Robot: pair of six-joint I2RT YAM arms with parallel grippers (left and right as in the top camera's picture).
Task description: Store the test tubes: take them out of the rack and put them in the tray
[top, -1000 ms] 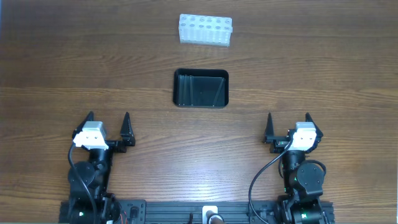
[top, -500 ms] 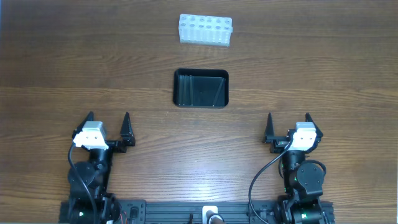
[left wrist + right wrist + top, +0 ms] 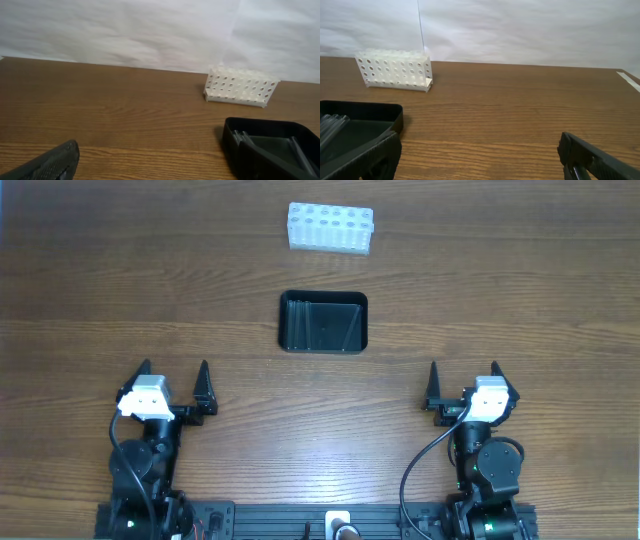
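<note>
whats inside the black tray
Clear test tubes lie flat on the floor of the black tray. Their number cannot be told, and in the wrist views a gripper finger and the picture's edge hide part of the floor.

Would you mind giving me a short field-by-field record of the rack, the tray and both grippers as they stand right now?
rack: white, at the table's far side, beyond the tray; whether tubes stand in it cannot be told
tray: black, mid-table, between rack and arms
test tubes: clear, lying inside the tray
left gripper: open, holding nothing, near its base
right gripper: open, holding nothing, near its base
table: brown wood
</note>
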